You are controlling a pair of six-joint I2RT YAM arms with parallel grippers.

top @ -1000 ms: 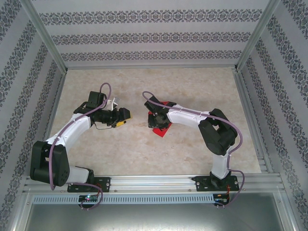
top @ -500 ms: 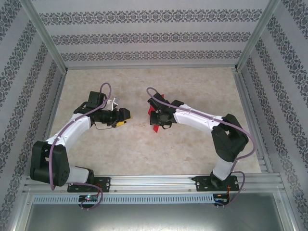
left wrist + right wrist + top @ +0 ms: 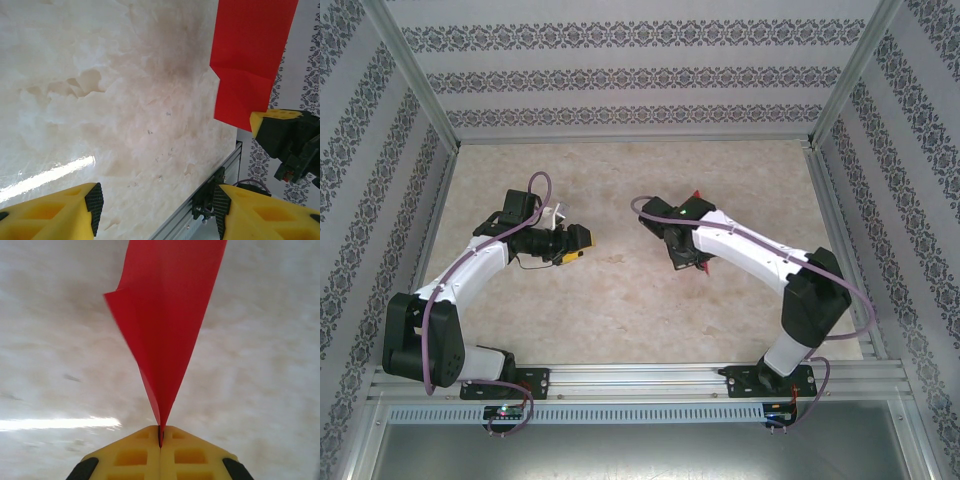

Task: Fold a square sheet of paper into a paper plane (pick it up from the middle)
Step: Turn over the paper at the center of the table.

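The right end effector [image 3: 160, 432] is clenched on the square sheet of paper [image 3: 167, 330], pinching its crease, seemingly lifted off the bench [image 3: 620, 310] near the middle; the left end effector [image 3: 157, 205] hangs released left of it; best to grip the crease firmly so the layers stay aligned.

The top camera looks down from high up behind the arms [image 3: 480, 265] and sees the whole table [image 3: 620, 300]. Each wrist camera looks from close, low over it. Both see the red paper [image 3: 250, 55].
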